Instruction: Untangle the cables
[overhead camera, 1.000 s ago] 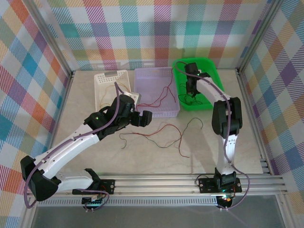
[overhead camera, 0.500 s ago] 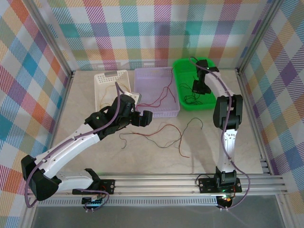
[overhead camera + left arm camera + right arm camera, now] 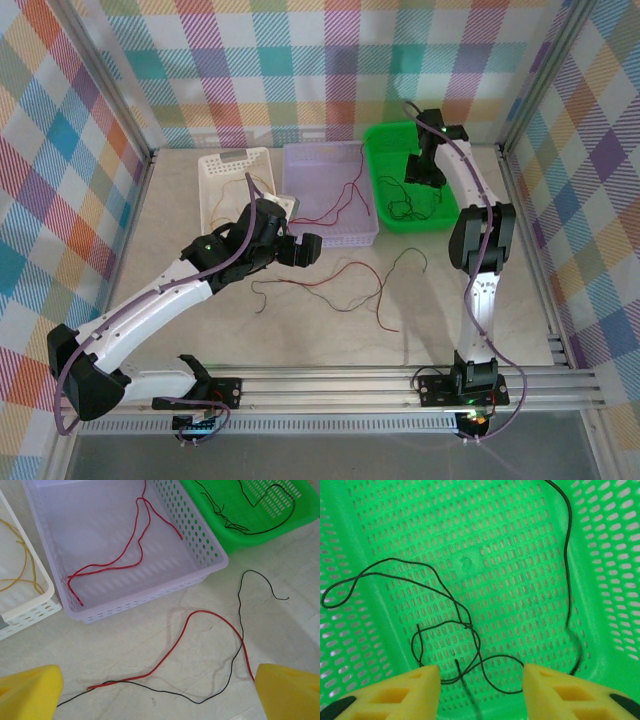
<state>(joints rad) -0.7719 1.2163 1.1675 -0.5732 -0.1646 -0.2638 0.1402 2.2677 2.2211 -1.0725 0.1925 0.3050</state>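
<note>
A red cable [image 3: 330, 278] and a black cable [image 3: 400, 253] lie crossed on the table; in the left wrist view the red one [image 3: 172, 650] loops over the black one [image 3: 240, 615]. My left gripper [image 3: 300, 248] hovers over them, open and empty [image 3: 160, 690]. Another red cable [image 3: 127, 560] lies in the lavender basket [image 3: 300, 152]. A yellow cable [image 3: 25, 562] lies in the white basket [image 3: 215, 165]. Tangled black cables [image 3: 462, 627] rest in the green basket [image 3: 376, 180]. My right gripper [image 3: 420, 168] hangs above them, open [image 3: 482, 685], gripping nothing.
The three baskets stand in a row at the back of the table. Metal frame posts and checkered walls enclose the workspace. A rail runs along the near edge by the arm bases.
My right gripper has shifted toward the back of the green basket and opened, and the black cable it carried now lies in the basket. The left arm has stayed put.
</note>
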